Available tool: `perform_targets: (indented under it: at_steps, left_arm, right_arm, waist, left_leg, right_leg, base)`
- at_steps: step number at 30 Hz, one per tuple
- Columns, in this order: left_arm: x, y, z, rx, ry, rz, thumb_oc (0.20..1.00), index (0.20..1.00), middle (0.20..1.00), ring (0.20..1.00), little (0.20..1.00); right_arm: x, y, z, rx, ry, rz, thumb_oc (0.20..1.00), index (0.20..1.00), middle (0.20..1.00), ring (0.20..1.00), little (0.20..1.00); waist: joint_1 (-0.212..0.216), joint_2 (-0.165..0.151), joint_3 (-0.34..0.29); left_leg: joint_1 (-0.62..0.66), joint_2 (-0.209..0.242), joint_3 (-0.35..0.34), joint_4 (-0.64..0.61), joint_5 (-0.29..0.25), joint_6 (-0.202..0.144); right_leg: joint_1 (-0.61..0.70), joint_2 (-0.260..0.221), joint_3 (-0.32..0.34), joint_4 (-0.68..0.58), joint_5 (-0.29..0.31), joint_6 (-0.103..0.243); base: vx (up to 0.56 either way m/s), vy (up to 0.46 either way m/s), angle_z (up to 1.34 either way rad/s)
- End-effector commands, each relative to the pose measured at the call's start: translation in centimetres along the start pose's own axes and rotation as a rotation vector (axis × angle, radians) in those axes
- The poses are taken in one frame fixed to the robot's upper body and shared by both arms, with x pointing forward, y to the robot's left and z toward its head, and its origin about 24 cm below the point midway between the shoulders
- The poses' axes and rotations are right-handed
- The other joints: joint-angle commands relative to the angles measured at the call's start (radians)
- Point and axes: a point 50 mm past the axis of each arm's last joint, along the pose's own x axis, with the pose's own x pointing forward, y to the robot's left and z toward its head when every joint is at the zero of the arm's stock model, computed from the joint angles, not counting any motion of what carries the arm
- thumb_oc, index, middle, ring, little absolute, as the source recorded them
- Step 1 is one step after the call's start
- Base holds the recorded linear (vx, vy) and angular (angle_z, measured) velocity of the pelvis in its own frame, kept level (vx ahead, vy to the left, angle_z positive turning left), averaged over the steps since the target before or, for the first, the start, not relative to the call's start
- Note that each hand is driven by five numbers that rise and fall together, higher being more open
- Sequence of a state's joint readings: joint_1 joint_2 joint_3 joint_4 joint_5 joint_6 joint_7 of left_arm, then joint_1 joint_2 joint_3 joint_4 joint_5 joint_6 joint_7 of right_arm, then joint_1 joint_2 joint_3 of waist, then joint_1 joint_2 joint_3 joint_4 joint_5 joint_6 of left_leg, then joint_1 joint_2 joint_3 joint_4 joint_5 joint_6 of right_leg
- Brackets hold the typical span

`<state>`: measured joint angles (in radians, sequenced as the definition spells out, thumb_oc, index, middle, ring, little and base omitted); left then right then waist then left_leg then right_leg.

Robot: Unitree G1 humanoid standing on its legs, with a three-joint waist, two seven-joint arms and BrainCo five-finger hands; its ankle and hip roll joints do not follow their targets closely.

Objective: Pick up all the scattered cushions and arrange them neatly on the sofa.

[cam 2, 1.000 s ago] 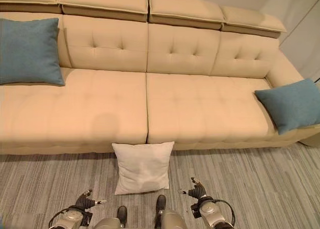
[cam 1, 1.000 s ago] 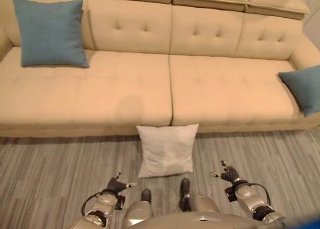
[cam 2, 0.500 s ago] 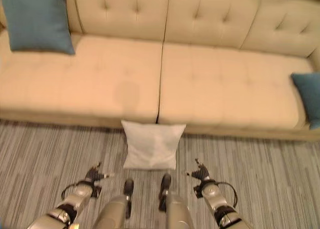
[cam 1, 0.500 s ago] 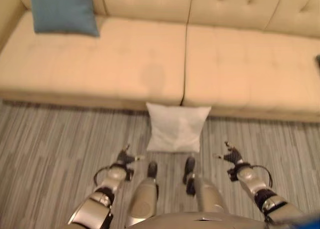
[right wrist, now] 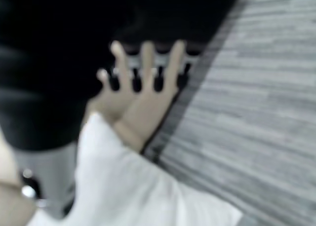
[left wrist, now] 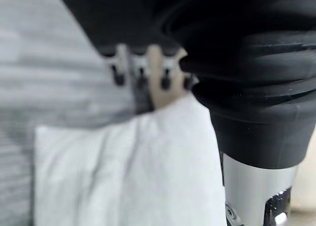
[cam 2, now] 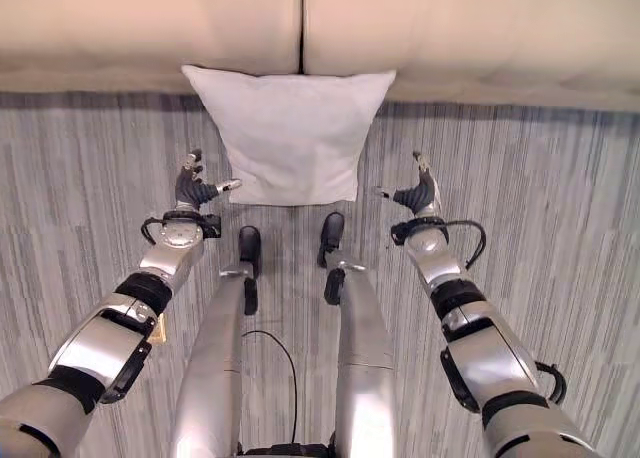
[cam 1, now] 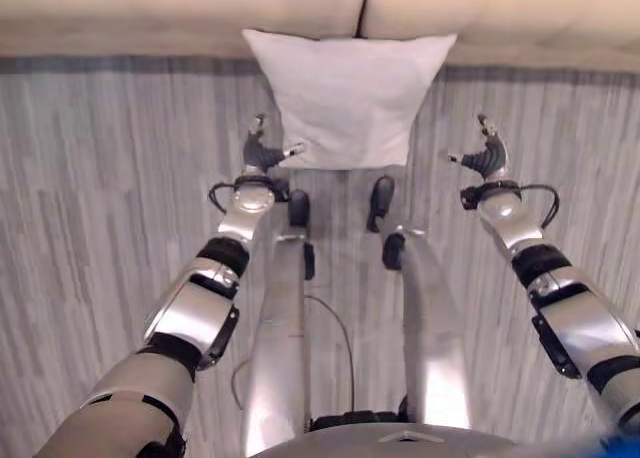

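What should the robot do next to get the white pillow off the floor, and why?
Probably bring both hands inward onto the white cushion's sides. It lies on the floor against the sofa front, with the left hand open by its lower corner and the right hand open, apart from its other side, holding nothing.

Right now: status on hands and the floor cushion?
Left hand open beside the white cushion, right hand open on its other side. Cushion on floor, leaning against the sofa. Nothing between hands and cushion.
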<state>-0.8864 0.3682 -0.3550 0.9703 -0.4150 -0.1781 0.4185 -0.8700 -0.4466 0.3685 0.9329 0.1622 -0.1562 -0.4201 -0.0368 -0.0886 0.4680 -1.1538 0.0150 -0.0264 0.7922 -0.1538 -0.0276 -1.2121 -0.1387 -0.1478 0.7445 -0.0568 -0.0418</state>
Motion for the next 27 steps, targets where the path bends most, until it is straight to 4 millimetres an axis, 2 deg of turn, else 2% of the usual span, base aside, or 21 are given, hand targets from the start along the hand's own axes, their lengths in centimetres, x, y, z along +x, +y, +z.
perform_targets:
  at_steps: [1,2,3,4,5,6,9,10,12,15,16,17,20,22,23,25,27]
  left_arm:
    - [-0.5,2.1,-2.1,-0.036,0.069,0.137,1.0,1.0,1.0,1.0,1.0]
    - [-0.4,2.1,-2.0,-0.038,0.068,0.137,1.0,1.0,1.0,1.0,1.0]
    - [0.2,2.2,-0.9,-0.062,0.053,0.156,1.0,1.0,1.0,1.0,1.0]
    - [0.5,2.3,-0.3,-0.067,0.042,0.162,1.0,1.0,1.0,1.0,1.0]
    - [1.1,2.5,1.2,-0.073,0.01,0.167,1.0,1.0,1.0,1.0,1.0]
    - [1.2,2.5,1.2,-0.074,0.008,0.167,1.0,1.0,1.0,1.0,1.0]
    - [2.2,3.1,3.4,-0.059,-0.027,0.171,1.0,1.0,1.0,1.0,1.0]
    - [2.8,3.3,4.9,-0.086,-0.045,0.165,1.0,1.0,1.0,1.0,1.0]
    - [3.0,3.5,5.4,-0.078,-0.051,0.159,1.0,1.0,1.0,1.0,1.0]
    - [4.1,4.4,9.0,-0.046,-0.115,0.194,1.0,1.0,1.0,1.0,1.0]
    - [4.2,4.4,9.8,-0.051,-0.13,0.196,1.0,1.0,1.0,1.0,1.0]
    - [4.4,4.2,12.0,-0.103,-0.18,0.186,1.0,1.0,1.0,1.0,1.0]
    - [4.4,4.0,14.0,-0.137,-0.227,0.172,1.0,1.0,1.0,1.0,1.0]
    - [4.3,2.6,15.8,-0.135,-0.268,0.12,1.0,1.0,1.0,1.0,1.0]
    - [4.1,1.9,16.1,-0.133,-0.274,0.1,1.0,1.0,1.0,1.0,1.0]
    - [3.4,-1.0,16.9,-0.133,-0.306,0.015,1.0,1.0,1.0,1.0,1.0]
    - [3.0,-2.5,17.0,-0.143,-0.31,-0.03,1.0,1.0,1.0,1.0,1.0]
  right_arm:
    - [-0.8,-1.0,-2.1,-0.027,0.041,-0.055,1.0,1.0,1.0,1.0,1.0]
    - [-0.7,-1.0,-2.0,-0.026,0.039,-0.056,1.0,1.0,1.0,1.0,1.0]
    - [0.2,-1.6,-0.7,-0.023,0.018,-0.085,1.0,1.0,1.0,1.0,1.0]
    - [0.6,-2.1,-0.4,-0.021,0.017,-0.102,1.0,1.0,1.0,1.0,1.0]
    - [1.4,-3.0,0.7,-0.017,0.004,-0.133,1.0,1.0,1.0,1.0,1.0]
    - [1.5,-3.0,0.8,-0.017,0.002,-0.134,1.0,1.0,1.0,1.0,1.0]
    - [2.6,-3.8,2.4,0.002,-0.01,-0.152,1.0,1.0,1.0,1.0,1.0]
    - [3.3,-4.2,3.6,0.035,-0.013,-0.156,1.0,1.0,1.0,1.0,1.0]
    - [3.5,-4.2,4.2,0.045,-0.02,-0.153,1.0,1.0,1.0,1.0,1.0]
    - [4.7,-4.9,7.5,0.087,-0.063,-0.196,1.0,1.0,1.0,1.0,1.0]
    - [4.9,-5.1,8.0,0.079,-0.064,-0.208,1.0,1.0,1.0,1.0,1.0]
    - [5.3,-5.6,9.2,0.072,-0.079,-0.213,1.0,1.0,1.0,1.0,1.0]
    - [5.6,-5.9,11.4,0.067,-0.135,-0.214,1.0,1.0,1.0,1.0,1.0]
    - [5.8,-5.2,13.8,0.042,-0.19,-0.189,1.0,1.0,1.0,1.0,1.0]
    - [5.7,-4.8,14.0,0.044,-0.198,-0.176,1.0,1.0,1.0,1.0,1.0]
    - [5.2,-2.2,15.5,0.068,-0.244,-0.104,1.0,1.0,1.0,1.0,1.0]
    - [4.7,-0.4,16.3,0.09,-0.264,-0.055,1.0,1.0,1.0,1.0,1.0]
  waist:
    - [0.007,0.027,-0.113]
    - [0.007,0.027,-0.113]
    - [0.006,0.027,-0.105]
    - [0.007,0.028,-0.103]
    - [0.004,0.031,-0.095]
    - [0.003,0.031,-0.096]
    - [0.0,0.028,-0.091]
    - [0.001,0.029,-0.09]
    - [0.0,0.029,-0.085]
    - [-0.003,0.027,-0.062]
    - [-0.004,0.029,-0.056]
    - [-0.003,0.037,-0.032]
    - [0.001,0.044,0.007]
    - [0.006,0.061,0.051]
    - [0.008,0.067,0.051]
    - [0.015,0.085,0.052]
    - [0.017,0.09,0.052]
  left_leg:
    - [-0.019,-0.012,0.029,-0.022,0.007,0.029]
    - [-0.023,-0.012,0.03,-0.019,0.006,0.029]
    - [-0.072,-0.017,0.034,0.011,-0.002,0.033]
    - [-0.097,-0.021,0.03,0.024,-0.004,0.034]
    - [-0.136,-0.028,0.029,0.047,-0.008,0.035]
    - [-0.141,-0.028,0.029,0.049,-0.008,0.035]
    - [-0.201,-0.033,0.03,0.092,-0.018,0.036]
    - [-0.24,-0.037,0.034,0.117,-0.027,0.04]
    - [-0.258,-0.035,0.037,0.13,-0.029,0.041]
    - [-0.332,-0.031,0.044,0.179,-0.046,0.046]
    - [-0.346,-0.029,0.045,0.192,-0.05,0.046]
    - [-0.371,-0.027,0.039,0.219,-0.057,0.05]
    - [-0.384,-0.02,0.027,0.253,-0.064,0.051]
    - [-0.397,-0.009,0.017,0.289,-0.074,0.055]
    - [-0.403,-0.008,0.012,0.296,-0.075,0.056]
    - [-0.415,-0.002,0.002,0.323,-0.082,0.062]
    - [-0.416,0.001,-0.001,0.33,-0.086,0.064]
  right_leg:
    - [-0.018,0.012,0.086,0.023,-0.026,0.074]
    - [-0.023,0.012,0.086,0.026,-0.027,0.074]
    - [-0.074,0.013,0.092,0.057,-0.036,0.07]
    - [-0.098,0.013,0.094,0.073,-0.04,0.068]
    - [-0.144,0.012,0.1,0.1,-0.046,0.065]
    - [-0.148,0.012,0.101,0.103,-0.047,0.065]
    - [-0.204,0.017,0.113,0.133,-0.051,0.061]
    - [-0.243,0.021,0.118,0.154,-0.055,0.06]
    - [-0.259,0.022,0.121,0.164,-0.056,0.059]
    - [-0.331,0.028,0.134,0.196,-0.062,0.059]
    - [-0.342,0.028,0.137,0.205,-0.063,0.059]
    - [-0.357,0.029,0.134,0.217,-0.066,0.06]
    - [-0.358,0.036,0.13,0.227,-0.07,0.062]
    - [-0.358,0.036,0.121,0.243,-0.075,0.062]
    - [-0.358,0.036,0.115,0.243,-0.077,0.062]
    - [-0.358,0.039,0.103,0.249,-0.082,0.061]
    - [-0.358,0.042,0.103,0.258,-0.083,0.059]
  base:
    - [0.0,0.0,0.0]
    - [0.03,-0.002,-0.01]
    - [0.04,-0.011,0.01]
    - [0.03,0.003,0.01]
    - [0.0,0.0,0.0]
    - [0.0,0.0,0.0]
    - [0.01,0.011,-0.01]
    - [0.0,0.0,0.0]
    - [0.02,0.029,-0.04]
    - [0.04,0.032,-0.09]
    - [0.04,0.021,-0.09]
    - [0.03,0.014,-0.08]
    - [0.02,0.002,-0.09]
    - [0.01,0.014,-0.09]
    - [0.03,0.013,-0.06]
    - [0.03,-0.019,-0.08]
    - [0.02,-0.017,-0.08]
